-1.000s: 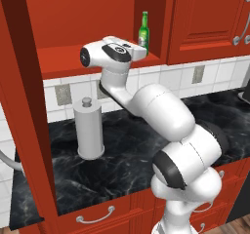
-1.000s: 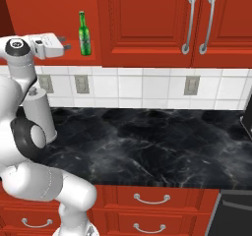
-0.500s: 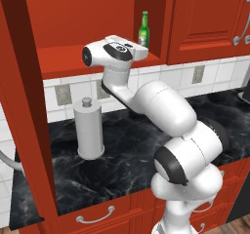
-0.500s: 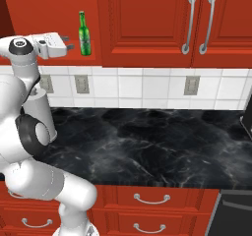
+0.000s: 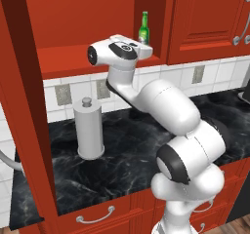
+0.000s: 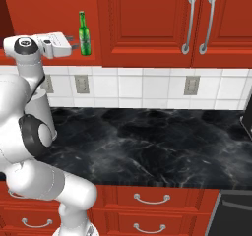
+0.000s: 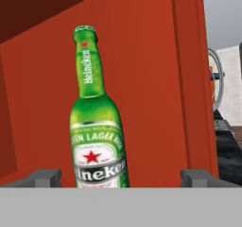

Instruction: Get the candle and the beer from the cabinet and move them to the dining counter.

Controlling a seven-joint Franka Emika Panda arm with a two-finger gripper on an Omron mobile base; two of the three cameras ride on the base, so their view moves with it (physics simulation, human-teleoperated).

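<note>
Jaws wide apart, beer upright inside cabinet

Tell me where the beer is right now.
The beer stands upright on the shelf of the open cabinet, near its right wall. In the hand view it is straight ahead of the open gripper, between the fingertips but not yet gripped.

The arm is glossy white, built of fat rounded links with dark charcoal rings at the joints. A black round cap with a pale centre closes the wrist link. The end effector is a boxy white hand carrying two small dark-grey square fingertips.
</note>
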